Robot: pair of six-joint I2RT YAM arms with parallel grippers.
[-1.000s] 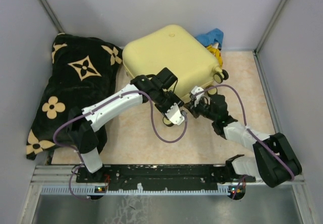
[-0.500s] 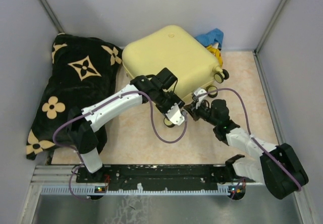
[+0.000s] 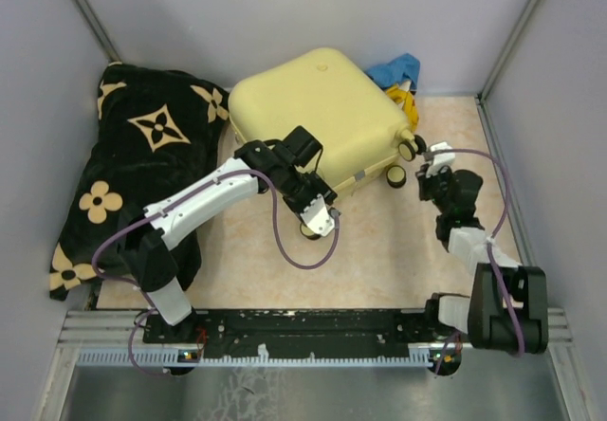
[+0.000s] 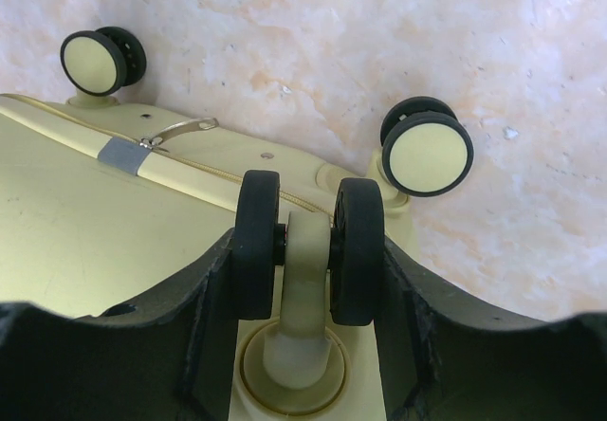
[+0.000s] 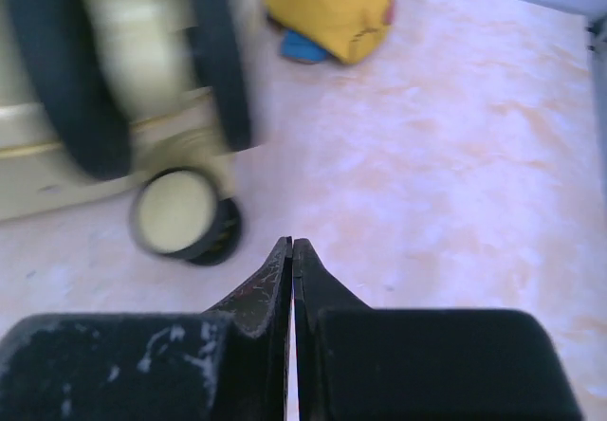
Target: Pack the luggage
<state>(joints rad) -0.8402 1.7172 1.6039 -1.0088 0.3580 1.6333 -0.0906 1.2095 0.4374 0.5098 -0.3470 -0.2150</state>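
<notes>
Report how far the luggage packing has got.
Done: nothing clearly; the luggage lies closed, zipper pull on its seam. In hand: the left gripper clamps one wheel; the right gripper is shut, empty, nearby. Left: the black blanket and the blue-and-yellow cloth lie outside, so opening and filling probably remain.

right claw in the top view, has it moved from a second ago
Yes. The right claw swung right, away from the left claw toward the right wall, now shut beside the wheels of the luggage.
</notes>
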